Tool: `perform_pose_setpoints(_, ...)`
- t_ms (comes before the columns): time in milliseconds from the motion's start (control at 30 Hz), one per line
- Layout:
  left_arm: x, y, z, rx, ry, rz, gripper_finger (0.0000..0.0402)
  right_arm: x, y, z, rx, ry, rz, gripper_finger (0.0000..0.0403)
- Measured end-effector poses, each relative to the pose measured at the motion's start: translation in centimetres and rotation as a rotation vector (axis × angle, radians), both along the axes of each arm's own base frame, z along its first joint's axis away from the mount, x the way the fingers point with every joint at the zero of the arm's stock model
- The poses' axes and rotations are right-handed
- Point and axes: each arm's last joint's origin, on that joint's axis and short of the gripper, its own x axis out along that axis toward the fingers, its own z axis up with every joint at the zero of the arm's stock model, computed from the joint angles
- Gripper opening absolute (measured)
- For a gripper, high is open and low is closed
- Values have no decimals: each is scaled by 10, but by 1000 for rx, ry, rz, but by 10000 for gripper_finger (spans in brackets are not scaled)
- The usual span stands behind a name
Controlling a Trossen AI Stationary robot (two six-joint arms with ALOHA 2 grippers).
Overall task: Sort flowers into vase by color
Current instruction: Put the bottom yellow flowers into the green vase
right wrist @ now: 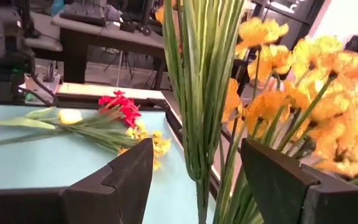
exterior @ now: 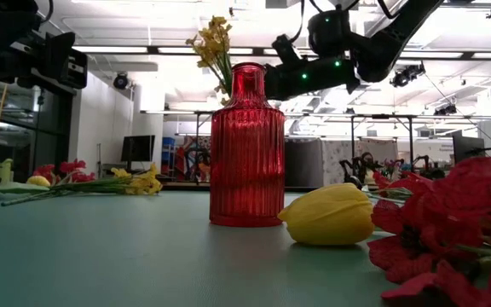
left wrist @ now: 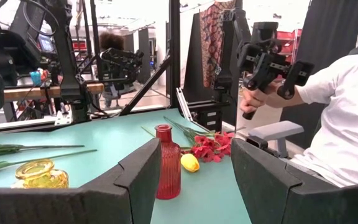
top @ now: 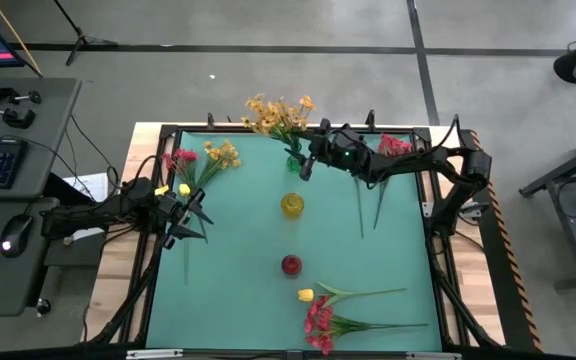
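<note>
a bunch of orange-yellow small-blossom artificial flowers (top: 276, 114) on thin green stalks stands in a small green vase (top: 294, 160) near the top middle of the high view. the right gripper (top: 305, 168) is just beside that vase, and in the right wrist view its dark fingers (right wrist: 114, 180) stand spread apart on either side of the green stalks (right wrist: 201, 93) without pinching them. below it in the high view a yellow glass vase (top: 292, 204) and then a ribbed red glass vase (top: 291, 264) sit in a line down the teal table (top: 238, 280). a pink-red cluster and a yellow tulip-like bud (top: 306, 295) lie at the bottom middle; more mixed stems (top: 200, 163) lie at upper left. the left gripper (top: 190, 221) hangs at the left edge, fingers parted, empty. a person in a white sleeve (left wrist: 347, 118) sits beyond the table.
</note>
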Motion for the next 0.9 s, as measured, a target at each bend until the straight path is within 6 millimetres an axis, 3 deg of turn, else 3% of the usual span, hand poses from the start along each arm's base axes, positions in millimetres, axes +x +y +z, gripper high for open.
perform_pose_setpoints(433,0,0,0,0,0,0,184,2,3,2,-29,-8,50,232)
perform_pose_setpoints(667,0,0,0,0,0,0,184,21,0,8,-52,19,51,232)
perform_pose_setpoints(900,0,0,0,0,0,0,184,26,-3,15,-66,44,-8,232)
